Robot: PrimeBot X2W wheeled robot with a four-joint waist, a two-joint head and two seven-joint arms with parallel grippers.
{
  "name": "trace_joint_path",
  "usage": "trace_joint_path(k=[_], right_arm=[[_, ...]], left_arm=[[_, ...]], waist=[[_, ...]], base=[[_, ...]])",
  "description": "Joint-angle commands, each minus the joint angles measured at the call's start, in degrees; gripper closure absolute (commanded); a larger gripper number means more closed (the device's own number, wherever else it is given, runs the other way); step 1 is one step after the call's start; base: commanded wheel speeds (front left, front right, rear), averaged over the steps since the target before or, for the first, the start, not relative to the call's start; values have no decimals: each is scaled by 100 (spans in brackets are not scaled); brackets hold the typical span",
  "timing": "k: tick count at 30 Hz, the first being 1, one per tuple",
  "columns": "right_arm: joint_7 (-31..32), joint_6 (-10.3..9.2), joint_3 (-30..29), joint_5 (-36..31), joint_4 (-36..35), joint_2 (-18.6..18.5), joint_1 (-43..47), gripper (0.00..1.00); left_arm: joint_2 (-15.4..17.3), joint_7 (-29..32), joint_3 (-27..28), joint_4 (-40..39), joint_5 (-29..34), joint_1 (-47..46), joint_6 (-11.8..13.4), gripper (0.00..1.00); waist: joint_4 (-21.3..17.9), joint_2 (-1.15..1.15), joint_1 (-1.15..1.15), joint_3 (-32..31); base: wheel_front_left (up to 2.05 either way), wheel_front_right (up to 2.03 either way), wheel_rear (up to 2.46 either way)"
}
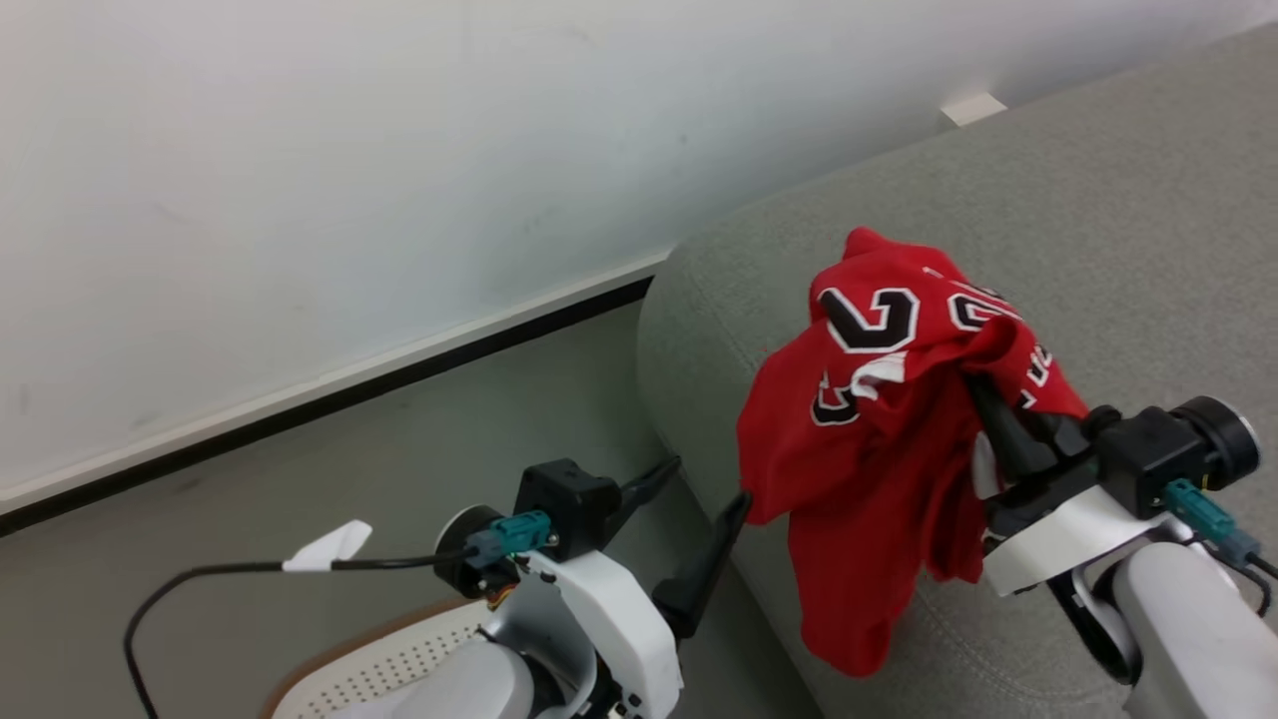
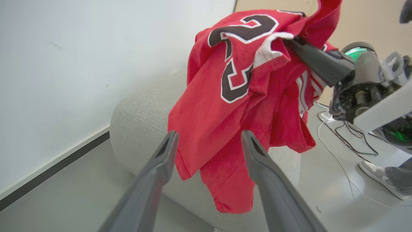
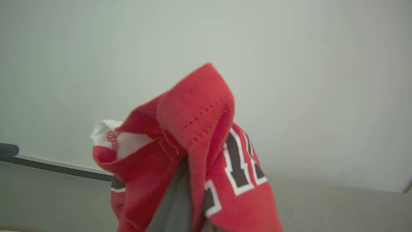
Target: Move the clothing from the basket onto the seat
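Your right gripper point(image 1: 983, 397) was clamped on the jersey point(image 1: 869, 449), out of the basket point(image 1: 399, 659), hanging at the sofa's point(image 1: 1098, 250) end; contact unclear. Left gripper point(image 1: 711, 479) fingers apart, empty. Remaining, I'd judge: lower onto the sofa and release.

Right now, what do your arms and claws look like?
Both arms are white shells. The left claw and right claw have long dark tapered fingers on black mounts. Each wrist has a teal plug; the left one's black cable carries a white tag.
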Motion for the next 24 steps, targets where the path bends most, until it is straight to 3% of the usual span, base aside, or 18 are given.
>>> trace_joint_path(k=[1,7,13,24], right_arm=[[-3,-14,-61,14,-59,-63,74,100],[-3,-14,-277,39,-236,-269,22,100],[-3,-14,-603,51,-328,-427,-414,100],[81,-14,-1440,206,636,-1188,-2267,100]], left_arm=[[5,-66,-15,21,30,-46,-21,0],[18,-38,-125,18,100,-115,-63,0],[79,37,-215,-75,245,-421,-164,0],[58,-22,-345,-53,392,-1103,-400,0]], waist=[[-96,0,0,89],[-151,0,0,313],[69,0,0,891],[805,0,0,2040]], base=[[0,0,0],[0,0,0],[0,0,0],[0,0,0]])
